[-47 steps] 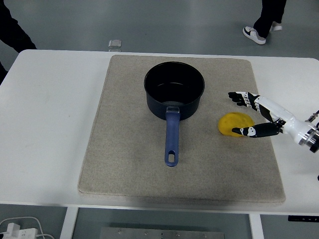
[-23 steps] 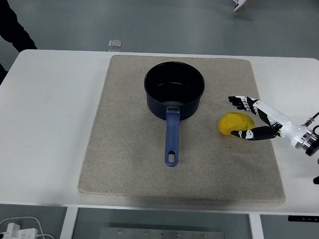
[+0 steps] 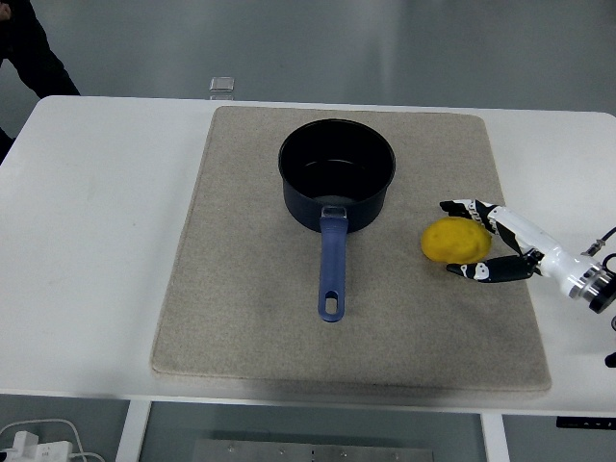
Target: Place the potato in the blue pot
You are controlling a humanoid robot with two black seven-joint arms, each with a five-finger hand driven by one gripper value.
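Nearest the table's front edge, the beige mat (image 3: 241,318) lies flat on the white table (image 3: 87,241), and everything in play sits on it. The right hand (image 3: 486,245) reaches in from the right edge, low over the mat, fingers (image 3: 462,207) spread and thumb apart, cupped open and holding nothing. The yellow potato (image 3: 453,240) lies on the mat just left of the hand, right at the fingertips, between the upper fingers and the thumb below; whether they actually touch it, I cannot tell. Further left of the hand, the blue pot's handle (image 3: 331,265) points toward the near edge. Beyond it, left and farther out from the hand, the blue pot (image 3: 337,173) stands upright with nothing inside. At the table's far edge sits a small clear object (image 3: 222,87). A person's dark sleeve (image 3: 29,48) shows top left.
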